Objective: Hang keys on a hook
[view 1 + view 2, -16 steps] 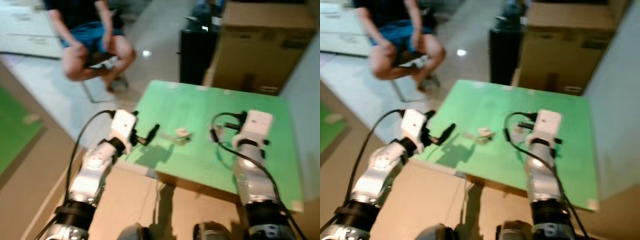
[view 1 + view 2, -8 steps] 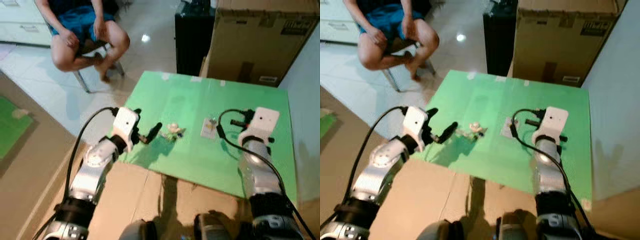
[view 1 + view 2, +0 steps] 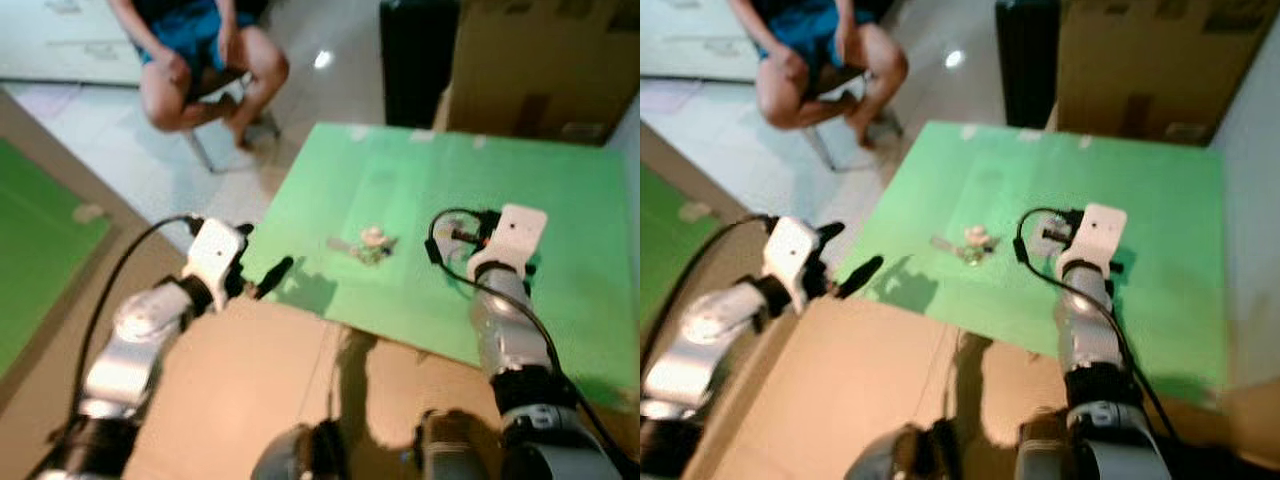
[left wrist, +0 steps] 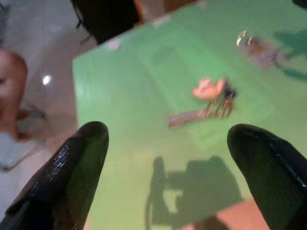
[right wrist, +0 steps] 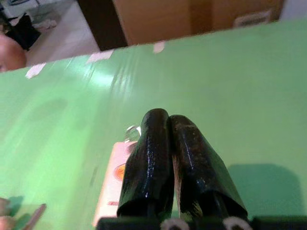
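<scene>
A small bunch of keys (image 3: 366, 245) with a pale fob lies near the middle of the green table (image 3: 440, 170); the left wrist view has the keys (image 4: 211, 96) ahead between the fingers. My left gripper (image 3: 272, 277) hovers open at the table's near-left edge, a short way from the keys. A pale card with a metal hook (image 5: 114, 175) lies flat on the table, to the right of the keys (image 4: 259, 45). My right gripper (image 5: 164, 120) is shut with nothing in it, well above the table and over the card's edge.
A person (image 3: 200, 60) sits on a chair beyond the table's far-left corner. A large cardboard box (image 3: 540, 55) and a black unit (image 3: 415, 55) stand behind the table. Beige tiles cover the floor in front of it.
The whole view has swung and blurred as the camera moved. My left gripper now sits farther back from the keys, at the table's edge. The right gripper stays shut.
</scene>
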Available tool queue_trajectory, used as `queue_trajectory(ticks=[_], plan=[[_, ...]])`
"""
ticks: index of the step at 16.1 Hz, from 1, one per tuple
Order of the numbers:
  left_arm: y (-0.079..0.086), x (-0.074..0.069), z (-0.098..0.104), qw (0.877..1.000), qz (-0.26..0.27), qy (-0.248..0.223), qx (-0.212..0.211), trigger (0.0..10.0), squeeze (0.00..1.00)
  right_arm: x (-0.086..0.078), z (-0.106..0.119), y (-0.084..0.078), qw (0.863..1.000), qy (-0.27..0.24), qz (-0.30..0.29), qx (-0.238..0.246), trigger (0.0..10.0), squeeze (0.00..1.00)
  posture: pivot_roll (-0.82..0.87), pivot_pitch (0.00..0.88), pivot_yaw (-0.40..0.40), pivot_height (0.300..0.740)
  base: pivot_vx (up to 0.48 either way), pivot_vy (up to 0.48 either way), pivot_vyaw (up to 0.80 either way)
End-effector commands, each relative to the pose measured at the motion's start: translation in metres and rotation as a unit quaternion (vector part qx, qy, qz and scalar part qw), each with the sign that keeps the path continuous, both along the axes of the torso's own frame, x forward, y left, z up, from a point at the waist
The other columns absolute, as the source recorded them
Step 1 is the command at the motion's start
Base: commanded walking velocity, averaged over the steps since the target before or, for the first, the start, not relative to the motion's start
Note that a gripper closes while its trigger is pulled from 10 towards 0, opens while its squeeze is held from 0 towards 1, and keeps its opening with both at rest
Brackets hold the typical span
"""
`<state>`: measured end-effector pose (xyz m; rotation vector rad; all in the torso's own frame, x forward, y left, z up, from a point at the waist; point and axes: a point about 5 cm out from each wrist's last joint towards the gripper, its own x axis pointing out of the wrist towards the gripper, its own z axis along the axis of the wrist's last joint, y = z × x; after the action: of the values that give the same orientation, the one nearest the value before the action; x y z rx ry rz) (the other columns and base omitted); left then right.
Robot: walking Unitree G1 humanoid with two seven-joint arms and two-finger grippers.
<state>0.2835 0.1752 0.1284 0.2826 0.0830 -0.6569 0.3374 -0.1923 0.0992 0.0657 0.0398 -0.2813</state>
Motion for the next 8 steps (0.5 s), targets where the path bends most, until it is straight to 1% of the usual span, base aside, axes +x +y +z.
queue_trajectory(ticks=[1, 2, 4, 5, 6, 8], plan=[[0.013, -0.004, 0.003, 1.000, 0.008, 0.007, 0.009, 10.0, 0.00, 0.001, -0.007, 0.010, 1.000, 0.010, 0.017, 0.005, 10.0, 0.00, 0.01, 0.271, 0.310, 0.740, 0.000, 0.000, 0.00], [0.019, -0.007, 0.007, 1.000, 0.007, 0.008, 0.021, 10.0, 0.00, 0.002, -0.009, 0.011, 1.000, 0.013, 0.021, 0.002, 10.0, 0.00, 0.03, 0.272, 0.321, 0.740, 0.000, 0.000, 0.00], [0.028, -0.013, 0.011, 0.999, 0.009, 0.014, 0.028, 10.0, 0.00, 0.000, -0.012, 0.013, 1.000, 0.015, 0.020, 0.000, 10.0, 0.00, 0.05, 0.281, 0.341, 0.740, 0.000, 0.000, 0.00], [0.029, -0.014, 0.012, 0.999, 0.008, 0.016, 0.030, 10.0, 0.00, -0.001, -0.014, 0.013, 1.000, 0.016, 0.020, 0.000, 10.0, 0.00, 0.05, 0.282, 0.342, 0.740, 0.000, 0.000, 0.00], [0.032, -0.017, 0.013, 0.999, 0.006, 0.022, 0.036, 10.0, 0.00, -0.004, -0.020, 0.016, 1.000, 0.025, 0.018, 0.003, 10.0, 0.00, 0.05, 0.291, 0.343, 0.740, 0.000, 0.000, 0.00], [0.035, -0.019, 0.015, 0.999, 0.009, 0.026, 0.041, 10.0, 0.00, -0.008, -0.030, 0.020, 0.999, 0.038, 0.011, 0.028, 10.0, 0.00, 0.05, 0.300, 0.342, 0.740, 0.000, 0.000, 0.00]])
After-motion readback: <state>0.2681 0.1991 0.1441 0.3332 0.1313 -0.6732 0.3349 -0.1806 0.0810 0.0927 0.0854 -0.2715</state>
